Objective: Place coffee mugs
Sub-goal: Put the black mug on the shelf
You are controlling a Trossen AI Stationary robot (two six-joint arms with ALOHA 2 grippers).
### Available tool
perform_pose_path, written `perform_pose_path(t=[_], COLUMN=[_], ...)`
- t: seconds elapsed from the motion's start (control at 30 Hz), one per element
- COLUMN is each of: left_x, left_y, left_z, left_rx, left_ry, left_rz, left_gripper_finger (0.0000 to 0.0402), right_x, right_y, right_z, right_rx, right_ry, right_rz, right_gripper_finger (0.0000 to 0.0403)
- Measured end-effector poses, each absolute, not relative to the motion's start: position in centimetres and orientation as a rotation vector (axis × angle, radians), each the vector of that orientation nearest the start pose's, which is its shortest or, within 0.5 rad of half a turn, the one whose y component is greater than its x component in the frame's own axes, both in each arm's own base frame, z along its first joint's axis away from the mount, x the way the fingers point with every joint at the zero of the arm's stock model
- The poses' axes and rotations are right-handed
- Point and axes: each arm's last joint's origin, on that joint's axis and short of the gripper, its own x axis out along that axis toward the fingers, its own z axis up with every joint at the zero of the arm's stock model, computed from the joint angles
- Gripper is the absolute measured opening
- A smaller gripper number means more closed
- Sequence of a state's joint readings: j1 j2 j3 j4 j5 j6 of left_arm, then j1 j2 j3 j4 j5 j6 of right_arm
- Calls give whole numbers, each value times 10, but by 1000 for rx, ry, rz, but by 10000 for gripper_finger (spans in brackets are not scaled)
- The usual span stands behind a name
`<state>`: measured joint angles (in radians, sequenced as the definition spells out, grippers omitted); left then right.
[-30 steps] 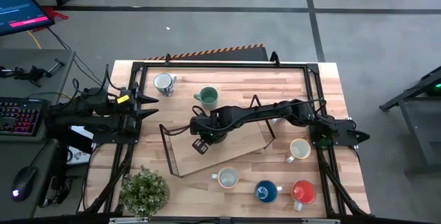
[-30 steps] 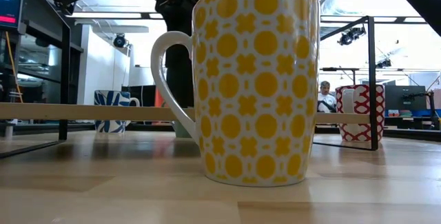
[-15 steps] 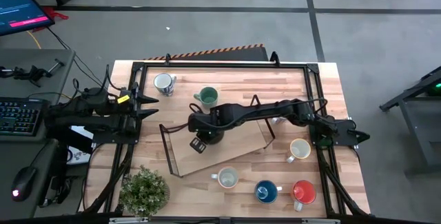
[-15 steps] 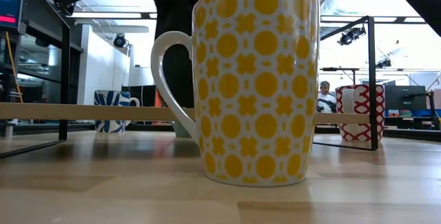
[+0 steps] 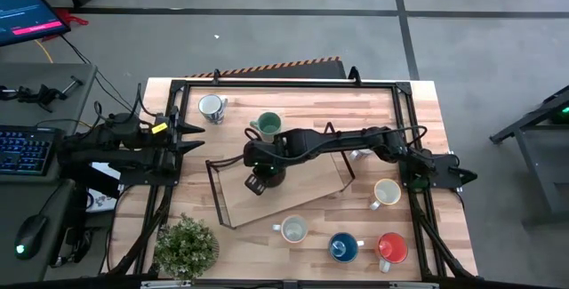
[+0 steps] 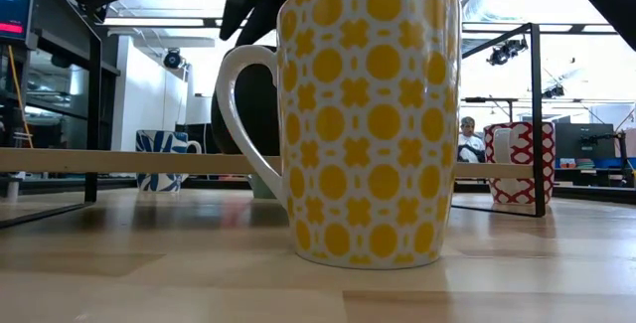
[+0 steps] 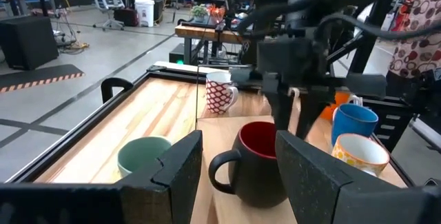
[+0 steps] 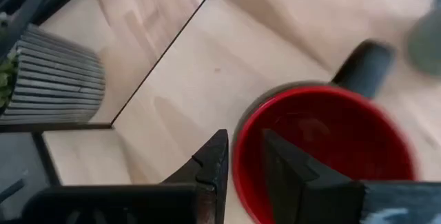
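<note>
The left arm lies folded along the table's (image 5: 400, 111) left edge. The left gripper (image 5: 194, 136) points inward over the wood, its fingers (image 7: 172, 176) spread apart and holding nothing. Near the front left corner stands a potted plant (image 5: 187, 244). Toward the far edge sit a white mug with blue pattern (image 5: 212, 107) and, to its right, a teal-green mug (image 5: 268, 125), just apart from the right arm's forearm.

The right arm stretches from its base at the right edge across the middle of the table, wrist bent down. The right gripper (image 5: 258, 180) hangs over a pale board with a thin dark frame (image 5: 302, 204). On that board the black mug with a red inside (image 7: 258, 158) stands upright, handle toward the far edge. The gripper's fingers (image 8: 213, 165) straddle the mug's rim, one outside and one over the mouth, slightly parted and not pinching it.

Along the front edge run a yellow-patterned mug (image 5: 293, 228), a blue mug (image 5: 343, 247) and an orange mug (image 5: 391, 247). A cream mug (image 5: 386, 191) sits near the right arm's base. Another mug (image 5: 360, 154) shows partly under the arm.
</note>
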<state>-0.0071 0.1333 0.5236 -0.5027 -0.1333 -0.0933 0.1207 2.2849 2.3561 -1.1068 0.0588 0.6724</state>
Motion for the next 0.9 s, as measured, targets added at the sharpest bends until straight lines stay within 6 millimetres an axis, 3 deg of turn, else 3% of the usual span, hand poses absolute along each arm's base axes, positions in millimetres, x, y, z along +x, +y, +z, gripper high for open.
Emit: perform_pose_path(t=[0.3, 0.43, 0.9], left_x=[58, 58, 58], left_y=[3, 3, 3], left_z=[276, 276, 276], left_rx=[-85, -85, -85], left_ry=[108, 109, 108], left_rz=[131, 131, 131], left_gripper_finger=[175, 175, 175], right_x=[450, 438, 431], right_y=[50, 49, 49], right_z=[325, 322, 292], right_rx=[410, 391, 367], right_ry=[1008, 1116, 1244], right_rz=[-465, -510, -655], right_gripper_finger=[36, 22, 11])
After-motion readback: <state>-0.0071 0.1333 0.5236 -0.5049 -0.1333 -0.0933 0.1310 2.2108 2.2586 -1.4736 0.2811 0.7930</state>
